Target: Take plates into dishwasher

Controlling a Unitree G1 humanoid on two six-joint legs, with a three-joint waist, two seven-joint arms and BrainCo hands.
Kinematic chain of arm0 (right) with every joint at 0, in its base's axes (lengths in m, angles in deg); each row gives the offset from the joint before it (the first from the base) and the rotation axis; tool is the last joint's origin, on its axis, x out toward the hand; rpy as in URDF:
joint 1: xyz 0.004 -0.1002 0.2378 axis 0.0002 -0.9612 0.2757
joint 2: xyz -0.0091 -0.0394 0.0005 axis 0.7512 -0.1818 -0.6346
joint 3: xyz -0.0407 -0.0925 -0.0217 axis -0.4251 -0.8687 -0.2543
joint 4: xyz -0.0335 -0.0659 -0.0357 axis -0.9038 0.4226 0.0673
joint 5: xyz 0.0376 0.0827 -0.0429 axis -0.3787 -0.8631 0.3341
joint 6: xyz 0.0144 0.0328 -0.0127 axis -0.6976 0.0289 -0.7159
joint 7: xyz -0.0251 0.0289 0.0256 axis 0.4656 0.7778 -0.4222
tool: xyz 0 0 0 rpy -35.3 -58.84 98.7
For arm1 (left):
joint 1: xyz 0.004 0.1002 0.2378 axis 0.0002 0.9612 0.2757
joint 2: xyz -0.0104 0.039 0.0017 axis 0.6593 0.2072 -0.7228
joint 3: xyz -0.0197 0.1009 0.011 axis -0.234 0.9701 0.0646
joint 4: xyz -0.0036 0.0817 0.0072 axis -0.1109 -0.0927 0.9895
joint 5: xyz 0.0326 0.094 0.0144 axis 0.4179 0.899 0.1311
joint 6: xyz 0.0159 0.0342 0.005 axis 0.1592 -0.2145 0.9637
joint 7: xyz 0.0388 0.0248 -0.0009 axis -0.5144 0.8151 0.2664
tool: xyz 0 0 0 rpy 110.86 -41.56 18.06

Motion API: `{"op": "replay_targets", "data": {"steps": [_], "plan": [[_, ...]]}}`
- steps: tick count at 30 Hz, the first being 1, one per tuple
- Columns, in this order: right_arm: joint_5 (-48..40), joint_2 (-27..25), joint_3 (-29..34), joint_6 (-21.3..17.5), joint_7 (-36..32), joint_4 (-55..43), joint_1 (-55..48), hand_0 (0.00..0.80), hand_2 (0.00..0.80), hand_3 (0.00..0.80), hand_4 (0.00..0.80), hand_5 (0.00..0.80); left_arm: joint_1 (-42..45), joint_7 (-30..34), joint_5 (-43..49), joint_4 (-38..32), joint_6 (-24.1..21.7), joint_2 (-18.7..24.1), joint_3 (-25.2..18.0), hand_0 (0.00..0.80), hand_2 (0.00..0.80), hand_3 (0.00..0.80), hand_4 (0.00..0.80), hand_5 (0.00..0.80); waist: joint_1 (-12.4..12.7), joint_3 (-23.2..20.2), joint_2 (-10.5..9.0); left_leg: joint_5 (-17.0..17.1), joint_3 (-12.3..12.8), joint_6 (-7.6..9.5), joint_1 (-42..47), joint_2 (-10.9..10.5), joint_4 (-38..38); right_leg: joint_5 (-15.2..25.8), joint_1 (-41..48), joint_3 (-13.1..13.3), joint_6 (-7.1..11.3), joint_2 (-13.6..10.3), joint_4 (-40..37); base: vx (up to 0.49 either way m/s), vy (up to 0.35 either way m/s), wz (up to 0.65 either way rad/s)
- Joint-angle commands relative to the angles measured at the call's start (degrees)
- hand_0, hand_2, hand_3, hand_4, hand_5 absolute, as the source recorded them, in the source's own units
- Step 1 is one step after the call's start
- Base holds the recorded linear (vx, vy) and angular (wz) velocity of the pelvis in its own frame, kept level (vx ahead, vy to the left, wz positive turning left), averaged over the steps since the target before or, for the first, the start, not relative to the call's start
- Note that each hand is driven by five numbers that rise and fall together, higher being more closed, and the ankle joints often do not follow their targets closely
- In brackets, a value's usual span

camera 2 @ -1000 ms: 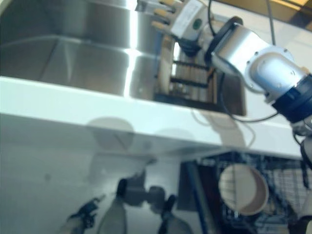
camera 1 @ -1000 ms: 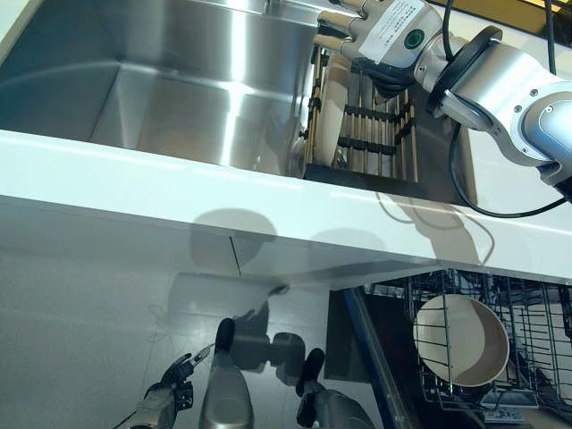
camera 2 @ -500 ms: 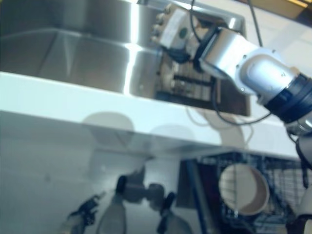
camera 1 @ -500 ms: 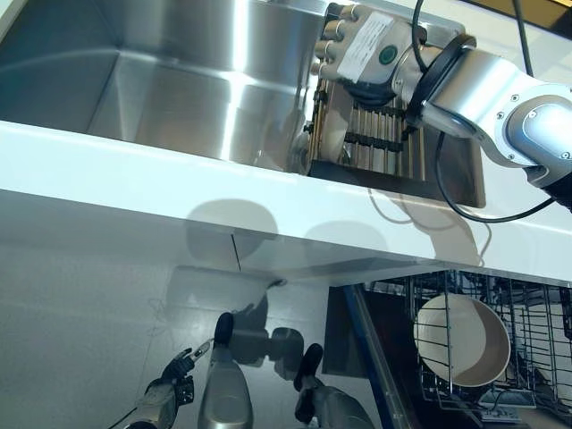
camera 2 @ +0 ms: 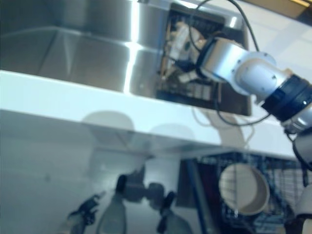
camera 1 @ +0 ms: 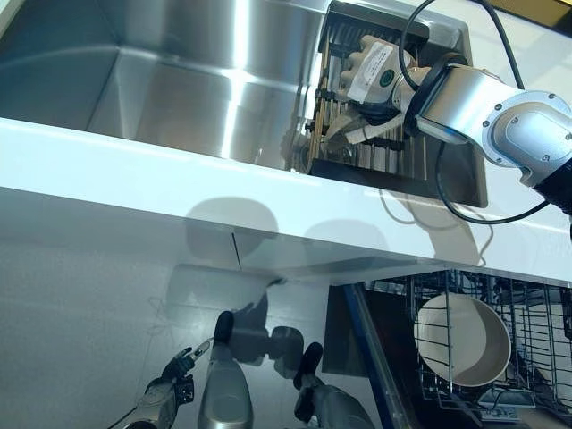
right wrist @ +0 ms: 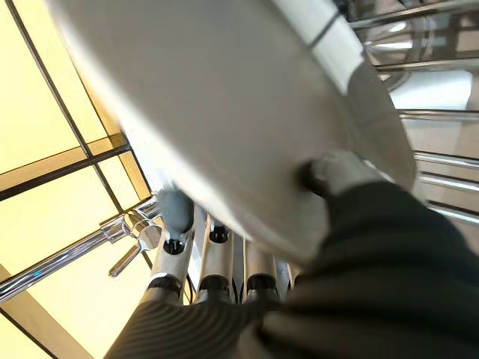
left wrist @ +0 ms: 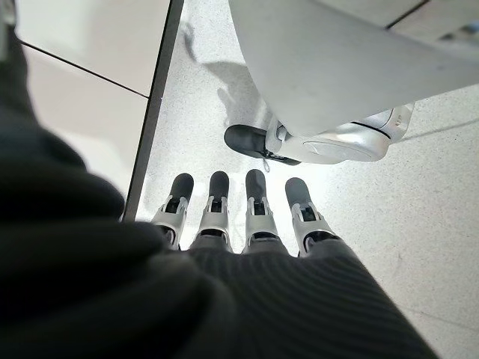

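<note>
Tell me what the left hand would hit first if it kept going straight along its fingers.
Likely the floor. The left hand hangs low beside the cabinet front with straight fingers aimed downward; nothing else shows in that line, though depth is hard to judge.

The right hand (camera 1: pixel 371 76) hides most of the plate (camera 1: pixel 344 130) in the sink's drying rack (camera 1: pixel 393 156). The dishwasher rack (camera 1: pixel 536 313) runs off the picture's edge.
</note>
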Motion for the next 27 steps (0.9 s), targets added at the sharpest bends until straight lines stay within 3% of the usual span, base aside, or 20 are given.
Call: {"op": "replay_targets", "data": {"steps": [1, 17, 27], "plan": [[3.3, -1.6, -1.3, 1.6, 4.6, 3.0, 4.2, 0.800, 0.800, 0.800, 0.800, 0.800, -0.5, 0.4, -0.3, -0.3, -1.0, 0.7, 0.3, 0.000, 0.000, 0.000, 0.000, 0.000, 1.4, -0.3, -2.06, -0.3, 0.9, 1.74, -0.7, -2.1, -0.7, 3.2, -1.4, 0.1, 2.85, -1.4, -0.1, 0.000, 0.000, 0.00], [3.5, -6.5, 2.5, 8.2, 15.3, 8.8, 4.4, 0.800, 0.800, 0.800, 0.800, 0.800, 1.5, -0.3, 0.5, 1.1, -2.4, 0.3, -0.6, 0.000, 0.000, 0.000, 0.000, 0.000, -1.2, -5.3, -2.47, -1.4, 1.9, 1.76, 2.8, -1.8, -0.7, 2.4, 1.3, 1.9, 2.88, -0.9, -0.1, 0.000, 0.000, 0.00], [-8.9, -12.7, 5.8, 19.1, 16.0, 12.1, 3.8, 0.800, 0.800, 0.800, 0.800, 0.800, 3.6, 0.4, 3.3, 3.0, -2.5, -0.6, -1.4, 0.000, 0.000, 0.000, 0.000, 0.000, -4.8, -12.1, -2.05, -4.3, 5.0, 1.83, 9.5, -0.8, -0.7, 1.3, 4.8, 5.9, 3.18, -0.6, -0.1, 0.050, -0.006, -0.14]]}}
